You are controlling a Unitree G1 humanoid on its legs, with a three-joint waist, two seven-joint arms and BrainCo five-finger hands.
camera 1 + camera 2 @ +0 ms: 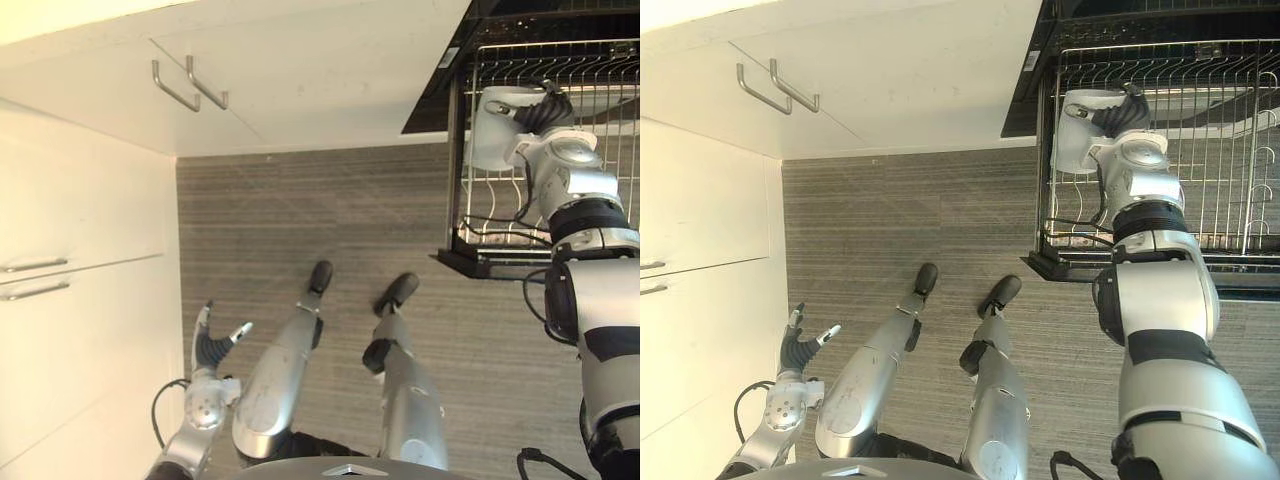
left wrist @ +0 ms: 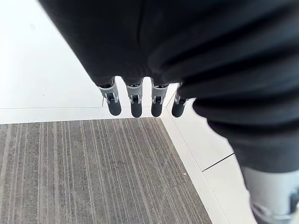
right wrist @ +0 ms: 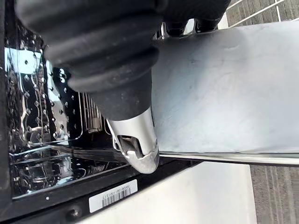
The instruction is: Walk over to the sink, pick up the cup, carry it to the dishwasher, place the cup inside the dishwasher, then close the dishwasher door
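Note:
A pale grey cup (image 1: 488,128) hangs over the far left corner of the pulled-out wire rack (image 1: 600,85) of the open dishwasher. My right hand (image 1: 545,108) is opening on it, dark cover on top, fingers curled round its side. In the right wrist view the cup's smooth wall (image 3: 224,93) lies right against the thumb (image 3: 138,142), with the dishwasher's shiny dark inside (image 3: 32,116) behind. The lowered black door (image 1: 1240,280) lies under the rack. My left hand (image 1: 210,345) hangs low at the left, open, fingers (image 2: 135,100) straight above the floor.
White cabinets run along the left and the back, with metal bar handles (image 1: 190,85) and drawer handles (image 1: 35,265). A grey striped floor (image 1: 330,210) lies between the cabinets and the dishwasher. The rack's upright wire prongs (image 1: 1230,190) stand to the right of the cup.

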